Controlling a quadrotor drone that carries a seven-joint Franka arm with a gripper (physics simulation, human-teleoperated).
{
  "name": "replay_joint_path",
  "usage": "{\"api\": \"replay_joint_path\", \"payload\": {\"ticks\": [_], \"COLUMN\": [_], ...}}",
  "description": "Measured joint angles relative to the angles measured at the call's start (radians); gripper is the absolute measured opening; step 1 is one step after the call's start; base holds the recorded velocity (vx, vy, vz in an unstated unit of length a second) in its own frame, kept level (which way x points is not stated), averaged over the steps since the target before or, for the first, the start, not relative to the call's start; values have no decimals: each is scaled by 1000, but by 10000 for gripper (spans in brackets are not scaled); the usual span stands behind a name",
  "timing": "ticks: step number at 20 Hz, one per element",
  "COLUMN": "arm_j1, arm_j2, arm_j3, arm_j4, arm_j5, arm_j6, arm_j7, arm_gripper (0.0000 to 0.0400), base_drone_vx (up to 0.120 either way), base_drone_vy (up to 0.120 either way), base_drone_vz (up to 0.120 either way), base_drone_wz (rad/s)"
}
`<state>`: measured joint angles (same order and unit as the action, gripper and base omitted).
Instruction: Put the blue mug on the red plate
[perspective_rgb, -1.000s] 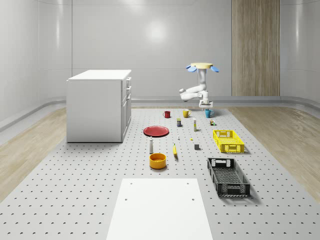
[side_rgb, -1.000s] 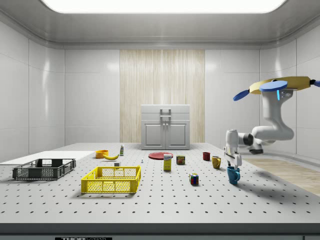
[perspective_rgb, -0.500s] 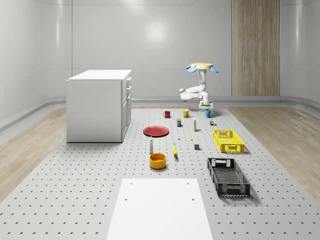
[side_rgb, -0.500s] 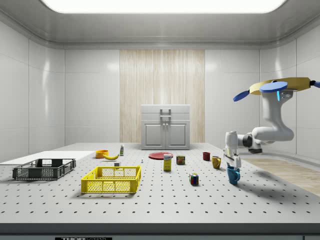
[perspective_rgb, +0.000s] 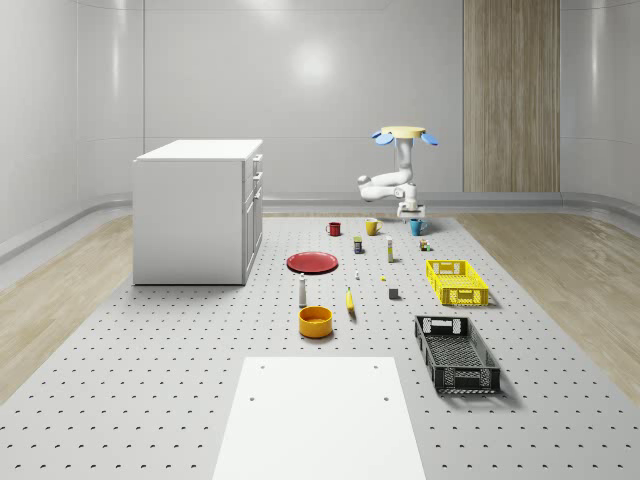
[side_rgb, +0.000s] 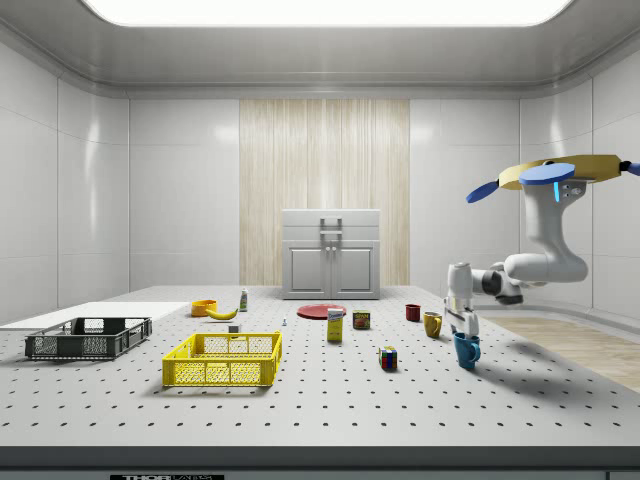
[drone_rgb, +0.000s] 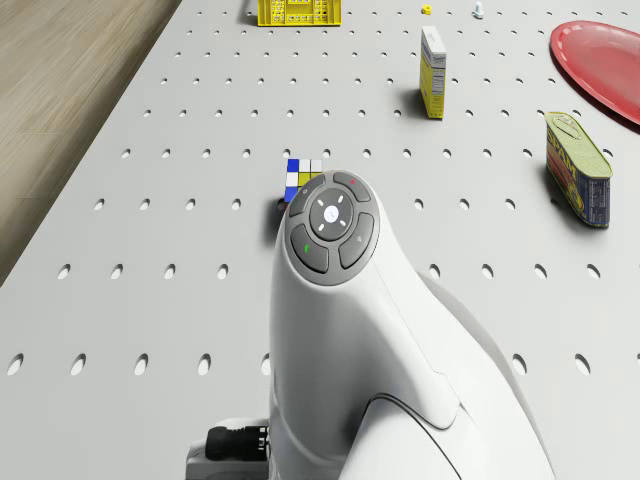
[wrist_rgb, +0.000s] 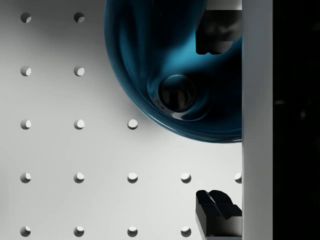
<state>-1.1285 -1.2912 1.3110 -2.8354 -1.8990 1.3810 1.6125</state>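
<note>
The blue mug (perspective_rgb: 416, 227) (side_rgb: 466, 349) stands upright on the perforated table, far from the red plate (perspective_rgb: 313, 262) (side_rgb: 321, 311) (drone_rgb: 600, 50). The drone (perspective_rgb: 405, 133) (side_rgb: 560, 175) hovers above the table's far edge, beside the mug, with its arm bent down. My gripper (perspective_rgb: 411, 212) (side_rgb: 463, 326) (wrist_rgb: 218, 120) points straight down just over the mug (wrist_rgb: 170, 65) and is open. In the wrist view one finger (wrist_rgb: 220, 30) hangs over the mug's hollow and the other (wrist_rgb: 217, 212) stands outside its wall. Neither finger touches the mug.
A yellow mug (perspective_rgb: 371, 226) and a red mug (perspective_rgb: 334, 229) stand near the blue one. A colour cube (drone_rgb: 303, 175), a tin (drone_rgb: 578, 170) and a small box (drone_rgb: 432, 72) lie between mug and plate. A yellow crate (perspective_rgb: 456, 281), a black crate (perspective_rgb: 456, 353) and a white cabinet (perspective_rgb: 198, 208) stand farther off.
The wrist and gripper have shifted slightly toward the side view's left above the mug. The mug and the drone have stayed put.
</note>
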Motion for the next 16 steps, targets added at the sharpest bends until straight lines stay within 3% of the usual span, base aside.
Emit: {"api": "replay_joint_path", "payload": {"ticks": [10,13,16], "arm_j1": [-7,-9,-12], "arm_j2": [-40,-50,-60], "arm_j3": [-8,-11,-11], "arm_j4": [7,9,10], "arm_j5": [3,4,6], "arm_j6": [43,54,64], "arm_j7": [2,4,6], "arm_gripper": [400,254,173], "base_drone_vx": [0,0,0], "base_drone_vy": [0,0,0], "base_drone_vz": [0,0,0], "base_drone_wz": [0,0,0]}}
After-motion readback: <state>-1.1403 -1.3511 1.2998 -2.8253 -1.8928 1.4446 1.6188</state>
